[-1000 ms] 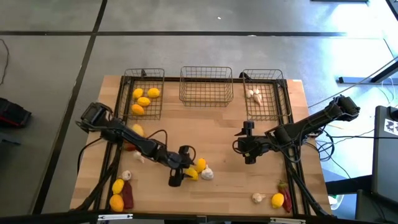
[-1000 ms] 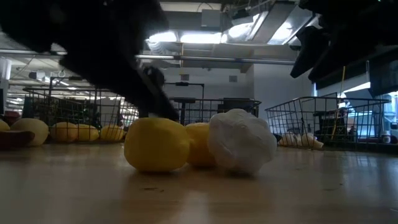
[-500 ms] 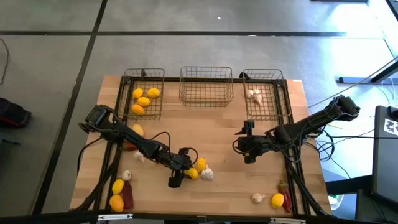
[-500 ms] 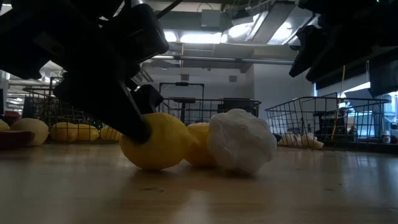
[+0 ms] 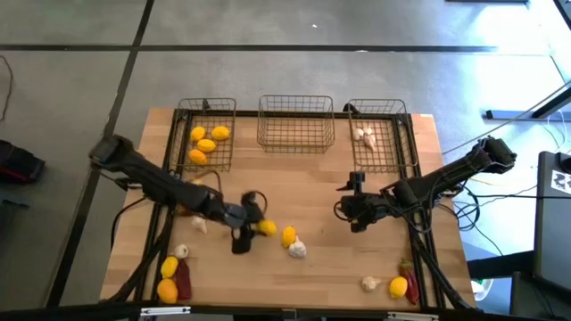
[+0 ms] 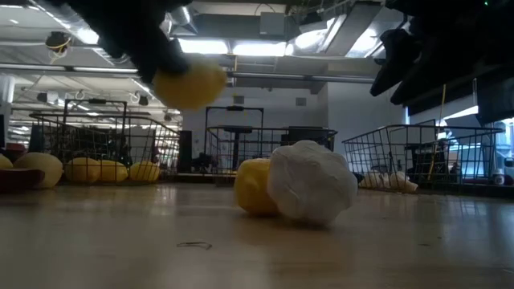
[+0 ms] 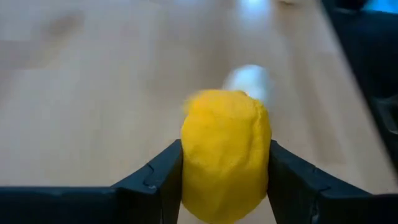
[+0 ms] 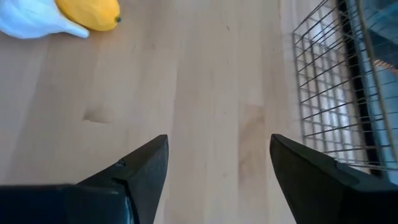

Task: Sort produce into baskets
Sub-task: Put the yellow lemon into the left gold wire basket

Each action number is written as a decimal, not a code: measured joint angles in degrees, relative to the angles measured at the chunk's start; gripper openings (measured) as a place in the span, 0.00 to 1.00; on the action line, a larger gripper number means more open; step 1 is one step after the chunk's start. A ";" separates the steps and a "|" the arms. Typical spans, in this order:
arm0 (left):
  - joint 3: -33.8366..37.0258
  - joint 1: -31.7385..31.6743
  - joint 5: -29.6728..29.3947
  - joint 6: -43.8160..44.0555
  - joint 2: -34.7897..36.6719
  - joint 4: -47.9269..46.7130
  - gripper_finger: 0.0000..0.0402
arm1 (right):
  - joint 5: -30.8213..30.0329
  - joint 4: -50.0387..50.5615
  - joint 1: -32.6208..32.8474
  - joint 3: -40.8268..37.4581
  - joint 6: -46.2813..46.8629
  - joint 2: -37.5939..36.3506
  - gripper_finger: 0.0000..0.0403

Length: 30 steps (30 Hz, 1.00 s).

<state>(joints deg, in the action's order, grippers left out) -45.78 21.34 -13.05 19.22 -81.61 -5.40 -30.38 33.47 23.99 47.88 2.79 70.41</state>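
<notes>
Left gripper (image 7: 225, 177): from my remote seat I see its fingers (image 7: 155, 180) clamped on a lemon (image 7: 226, 155), held clear of the bench (image 5: 321, 192) near the middle.

Right gripper (image 8: 217, 168): it hangs over bare wood at the bench's right half, fingers (image 8: 140, 168) spread apart and holding nothing.

Loose produce: a second lemon (image 5: 288, 236) lies touching a garlic bulb (image 5: 296, 250) just right of the held one; more lemons, garlic and dark red chili peppers (image 5: 183, 282) sit at the near left corner, with another small cluster at the near right corner (image 5: 398, 286).

Baskets: three wire baskets line the far edge. The left basket (image 5: 206, 107) holds lemons, the middle basket (image 5: 295, 102) shows no produce, the right basket (image 5: 376, 109) holds garlic.

Surface: I work over pale, light-grained wood planks, framed by dark rails running along both sides.

Room: grey floor panels with dark seams surround the bench; the level camera shows a wide hall behind it with bright ceiling lights (image 6: 257, 46), exposed pipes and a white wall.
</notes>
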 joint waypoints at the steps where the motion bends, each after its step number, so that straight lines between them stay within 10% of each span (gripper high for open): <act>1: 0.00 -0.60 -2.11 0.30 2.44 -2.84 0.44 | -0.65 0.13 0.00 0.00 -0.15 0.00 0.68; 12: 0.00 -15.46 -29.56 11.33 27.03 -25.81 0.43 | -2.85 0.07 -3.17 0.00 -1.42 0.00 0.68; 30: 0.37 -54.82 -29.08 8.10 22.10 -34.57 0.51 | -0.05 -0.41 -12.92 0.00 -2.08 0.00 0.68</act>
<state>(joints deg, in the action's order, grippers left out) -45.41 -33.48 -42.13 27.32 -59.51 -39.97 -30.43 33.06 11.07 47.88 0.71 70.41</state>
